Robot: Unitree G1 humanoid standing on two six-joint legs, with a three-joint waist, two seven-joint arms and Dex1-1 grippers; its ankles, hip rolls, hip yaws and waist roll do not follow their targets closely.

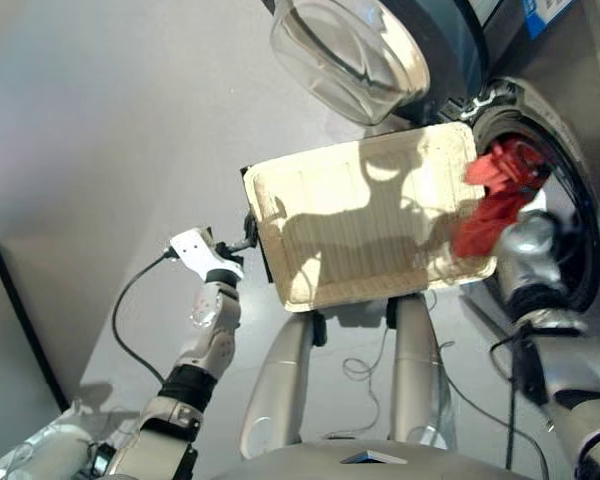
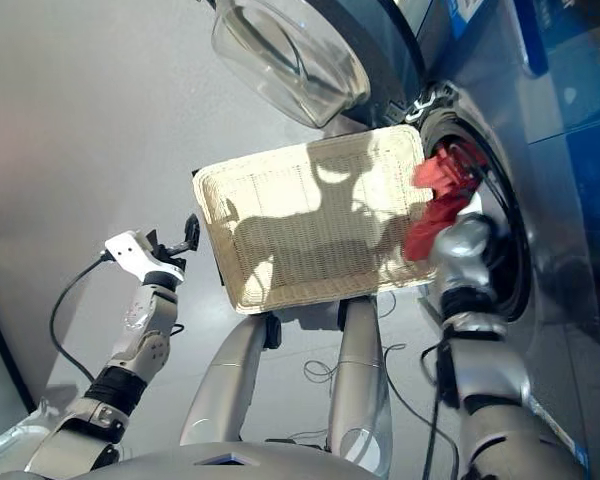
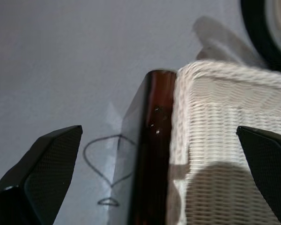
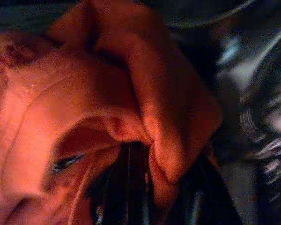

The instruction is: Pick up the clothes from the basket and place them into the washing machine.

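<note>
The red-orange garment (image 1: 495, 200) is held bunched at the mouth of the washing machine (image 1: 570, 190), gripped by the right gripper (image 2: 450, 222), whose fingers are apparently buried in the cloth. The basket (image 1: 310, 200) is seen bare beside it. The left gripper (image 1: 248, 238) is held wide open just beside the basket's corner.

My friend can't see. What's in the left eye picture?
The right gripper holds a red-orange garment at the washing machine drum hole. The cream basket beside it looks empty, and the left gripper, fingers open, waits by its far edge.
</note>
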